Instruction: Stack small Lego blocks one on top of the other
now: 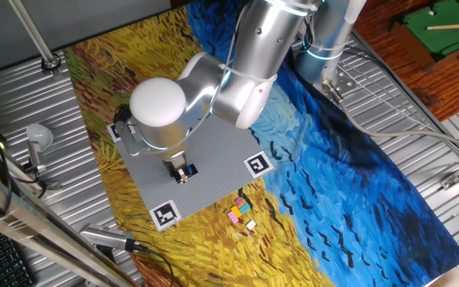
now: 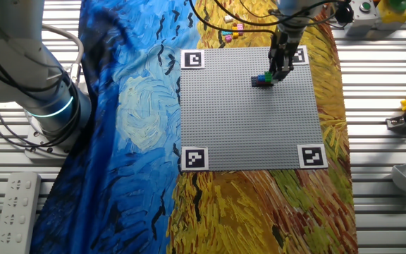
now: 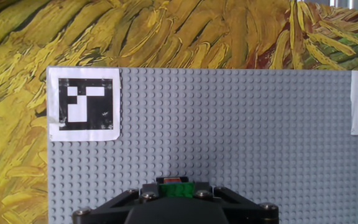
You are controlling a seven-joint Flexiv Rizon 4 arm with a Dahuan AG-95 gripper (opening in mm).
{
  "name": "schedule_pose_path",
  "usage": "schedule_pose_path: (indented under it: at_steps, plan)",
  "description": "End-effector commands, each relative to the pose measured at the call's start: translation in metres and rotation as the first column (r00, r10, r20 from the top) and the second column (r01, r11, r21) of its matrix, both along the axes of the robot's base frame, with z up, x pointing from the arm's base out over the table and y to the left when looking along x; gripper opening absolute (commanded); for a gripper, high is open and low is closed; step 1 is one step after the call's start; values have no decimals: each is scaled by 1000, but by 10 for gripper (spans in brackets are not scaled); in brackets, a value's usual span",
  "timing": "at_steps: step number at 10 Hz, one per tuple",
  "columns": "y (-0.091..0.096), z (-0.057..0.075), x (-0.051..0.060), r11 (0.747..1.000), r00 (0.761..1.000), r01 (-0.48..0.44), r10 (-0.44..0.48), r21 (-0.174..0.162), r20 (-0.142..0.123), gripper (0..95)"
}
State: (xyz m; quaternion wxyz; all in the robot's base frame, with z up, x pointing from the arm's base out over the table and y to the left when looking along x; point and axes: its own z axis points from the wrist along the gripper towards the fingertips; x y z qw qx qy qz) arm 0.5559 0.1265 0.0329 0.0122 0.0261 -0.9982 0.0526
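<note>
My table [image 2: 372,212] is ribbed metal under a painted blue-and-yellow cloth [image 2: 118,141], with the grey baseplate [image 2: 245,120] on it. Just left of the end effector [image 2: 282,70] on the plate sits a small stack [image 2: 262,80]; I make out a dark brick at the bottom and blue and green on top. In the hand view a green brick over red shows between the fingers, so I judge the end effector closed on it, pressing it home. Beyond the end effector, off the plate, loose blocks [image 1: 241,214] wait: roughly four, pink, yellow and white. Stacking is partway done.
</note>
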Motion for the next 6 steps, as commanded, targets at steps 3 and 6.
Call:
schedule_pose_path:
  at_steps: [3, 6]
  plan:
    - [0, 0, 0, 1000, 1000, -6, 6, 3, -1, 380]
    - [0, 0, 0, 1000, 1000, -10, 10, 6, -1, 380]
